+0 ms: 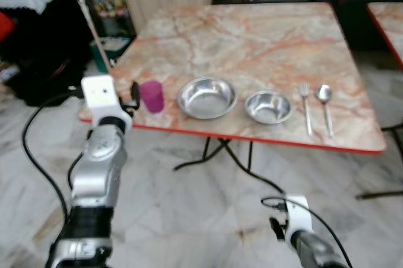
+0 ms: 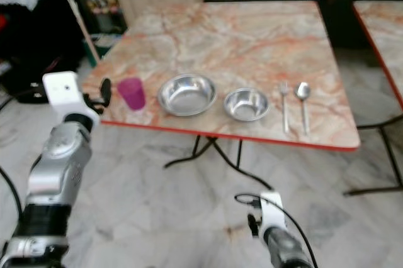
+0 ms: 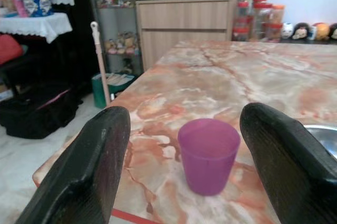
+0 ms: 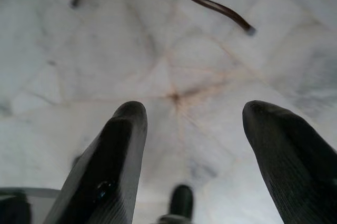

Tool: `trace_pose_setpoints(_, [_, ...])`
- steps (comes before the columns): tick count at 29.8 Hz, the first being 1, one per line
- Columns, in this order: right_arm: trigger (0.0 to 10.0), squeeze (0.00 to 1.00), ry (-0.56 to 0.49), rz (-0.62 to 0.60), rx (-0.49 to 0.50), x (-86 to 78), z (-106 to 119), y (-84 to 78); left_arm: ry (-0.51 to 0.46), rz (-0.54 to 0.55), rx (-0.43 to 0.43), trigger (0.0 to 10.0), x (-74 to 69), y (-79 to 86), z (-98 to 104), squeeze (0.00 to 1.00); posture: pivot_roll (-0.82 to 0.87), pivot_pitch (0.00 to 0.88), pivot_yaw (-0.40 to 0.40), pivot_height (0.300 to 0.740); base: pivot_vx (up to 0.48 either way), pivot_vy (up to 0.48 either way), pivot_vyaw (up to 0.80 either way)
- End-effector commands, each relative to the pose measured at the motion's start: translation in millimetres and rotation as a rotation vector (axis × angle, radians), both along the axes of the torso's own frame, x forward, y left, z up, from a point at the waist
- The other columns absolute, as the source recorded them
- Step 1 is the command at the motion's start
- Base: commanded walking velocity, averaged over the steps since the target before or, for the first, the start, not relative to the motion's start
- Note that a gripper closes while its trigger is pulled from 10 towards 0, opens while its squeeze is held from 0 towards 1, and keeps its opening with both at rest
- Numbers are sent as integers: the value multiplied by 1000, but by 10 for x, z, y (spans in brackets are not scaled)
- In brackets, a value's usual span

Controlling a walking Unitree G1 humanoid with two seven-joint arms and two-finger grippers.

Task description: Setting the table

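Beyond the wide-open jaws of the left gripper (image 3: 184,166), a purple cup (image 3: 208,155) is standing untouched on the table (image 1: 252,41); right gripper (image 4: 192,150) is hanging w/ jaws spread over floor.

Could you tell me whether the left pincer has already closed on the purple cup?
No, the left pincer is open, and the purple cup stands free on the table beyond its fingers.

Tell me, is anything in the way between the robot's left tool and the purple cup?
Nothing visible is. The left tool is open, and the purple cup stands just ahead of its fingers, on the marble table.
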State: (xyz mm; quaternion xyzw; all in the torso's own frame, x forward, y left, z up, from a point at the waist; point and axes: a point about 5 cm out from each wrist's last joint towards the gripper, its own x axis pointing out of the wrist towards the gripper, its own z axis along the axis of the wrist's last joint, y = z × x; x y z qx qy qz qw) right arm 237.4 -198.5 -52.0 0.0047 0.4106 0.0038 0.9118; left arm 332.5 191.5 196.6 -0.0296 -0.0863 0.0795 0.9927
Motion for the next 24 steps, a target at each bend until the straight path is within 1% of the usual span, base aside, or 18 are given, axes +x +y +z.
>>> trace_pose_setpoints(1, [10000,0,12,0,-1,-46,-28,-11,-26,-12,11,10000,4,-44,63,0,11,55,81,740,244,0,0])
trace_pose_setpoints(17, [10000,0,19,-2,-3,-37,-23,-19,-30,-17,12,10000,6,-50,62,0,13,51,78,740,255,0,0])
trace_pose_setpoints(20, [10000,0,17,10,9,-33,-20,-9,-26,-22,11,10000,6,-52,40,0,13,52,77,740,296,0,-538])
trace_pose_setpoints(24, [10000,0,13,18,-3,-25,-14,-13,-30,-50,1,10000,2,-64,-13,0,13,53,76,740,294,0,0])
